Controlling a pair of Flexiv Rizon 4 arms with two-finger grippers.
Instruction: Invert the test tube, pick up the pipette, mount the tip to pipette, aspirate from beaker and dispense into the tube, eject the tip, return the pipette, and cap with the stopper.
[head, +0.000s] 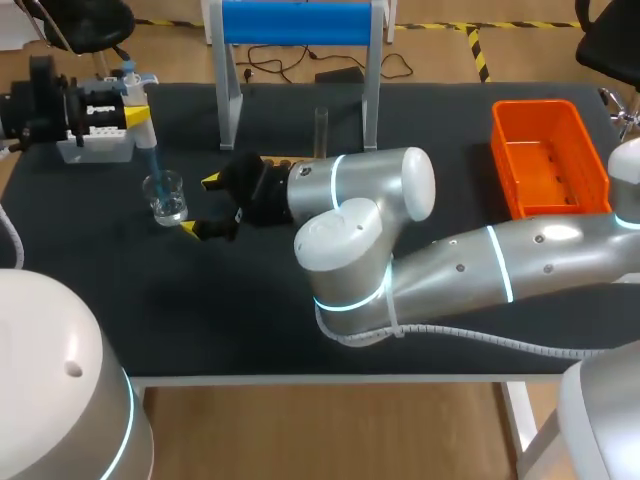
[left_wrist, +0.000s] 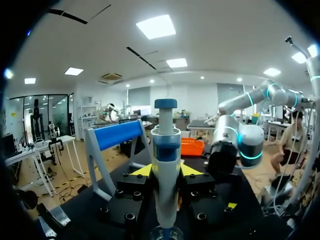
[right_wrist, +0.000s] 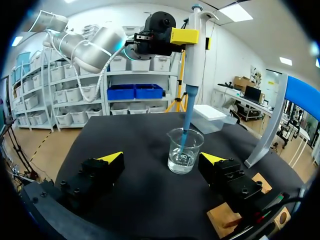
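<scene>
My left gripper (head: 128, 105) is shut on a white and blue pipette (head: 130, 78) and holds it upright over the table's left part. In the left wrist view the pipette (left_wrist: 166, 165) stands between the yellow fingers. Its blue tip (head: 152, 165) reaches down into a glass beaker (head: 165, 196) holding a little clear liquid. My right gripper (head: 203, 205) lies open just right of the beaker. From the right wrist, the beaker (right_wrist: 185, 150) stands just ahead of the right gripper (right_wrist: 162, 160), with the tip (right_wrist: 186, 131) inside. A clear test tube (head: 320, 128) stands upright behind my right arm.
A white tip box (head: 95, 150) sits under the left gripper at the far left. A blue-topped stand (head: 297, 22) straddles the back middle. An orange tray (head: 548, 160) is at the back right. A wooden block (right_wrist: 235, 216) lies beside the right gripper.
</scene>
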